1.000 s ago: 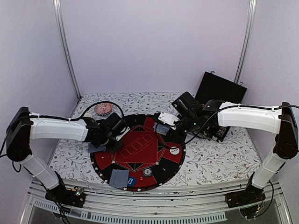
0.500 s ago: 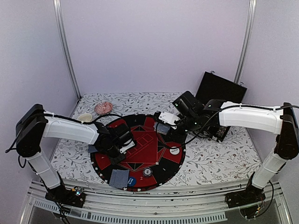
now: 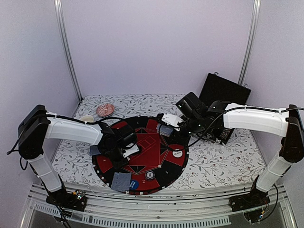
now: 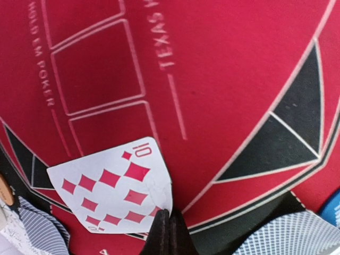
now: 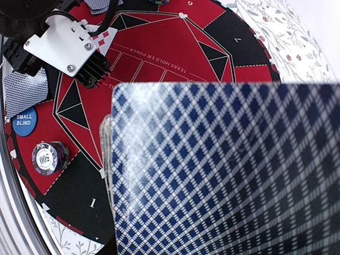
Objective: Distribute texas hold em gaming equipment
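At the near edge of the poker mat [image 3: 164,171] lay face-down cards [image 3: 120,181], a small blind disc [image 3: 134,184] and a striped chip [image 3: 150,175]. Farther, the left pincer [image 4: 166,220] was clenched on the ten of diamonds [image 4: 114,191] above the red field. Far right, the right pincer [image 3: 167,124] grasped the deck [image 5: 223,170]. Most of the dealing seemed left.

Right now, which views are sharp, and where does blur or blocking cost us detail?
Right wrist: the card deck sits close to the lens, blurred, blocking the lower right; the poker mat behind is sharp. Left wrist: the ten of diamonds is crisp. Top external: even light, no glare.
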`<state>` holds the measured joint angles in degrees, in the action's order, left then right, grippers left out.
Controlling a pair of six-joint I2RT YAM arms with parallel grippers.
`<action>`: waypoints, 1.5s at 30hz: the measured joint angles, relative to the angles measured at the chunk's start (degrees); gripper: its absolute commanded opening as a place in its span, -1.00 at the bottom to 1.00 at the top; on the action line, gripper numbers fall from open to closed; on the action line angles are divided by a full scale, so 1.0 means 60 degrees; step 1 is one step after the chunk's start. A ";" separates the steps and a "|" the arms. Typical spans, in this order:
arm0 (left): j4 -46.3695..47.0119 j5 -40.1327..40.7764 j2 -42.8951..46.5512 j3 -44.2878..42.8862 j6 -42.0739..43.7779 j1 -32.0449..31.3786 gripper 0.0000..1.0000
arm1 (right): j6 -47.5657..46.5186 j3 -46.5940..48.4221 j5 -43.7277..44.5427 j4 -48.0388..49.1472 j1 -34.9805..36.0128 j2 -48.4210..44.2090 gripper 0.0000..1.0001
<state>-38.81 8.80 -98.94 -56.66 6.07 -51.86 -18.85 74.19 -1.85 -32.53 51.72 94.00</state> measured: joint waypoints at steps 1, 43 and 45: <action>-0.0062 -0.0084 0.0000 -0.0022 0.0022 -0.0004 -1.00 | -0.0004 0.0000 0.0000 0.0000 0.0000 0.0000 -0.20; -0.0933 0.0288 0.1268 -0.0178 0.0240 -0.0474 0.13 | 0.0004 0.0011 -0.0051 -0.0007 0.0000 -0.0033 -0.16; -0.0769 0.0372 0.1792 -0.0368 0.0040 -0.0470 0.14 | 0.0000 0.0036 -0.0055 -0.0011 0.0000 -0.0033 -0.16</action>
<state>-43.42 11.03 -88.18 -58.87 6.31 -54.68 -18.85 74.41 -2.17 -32.60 51.72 93.80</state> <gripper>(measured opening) 0.552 0.425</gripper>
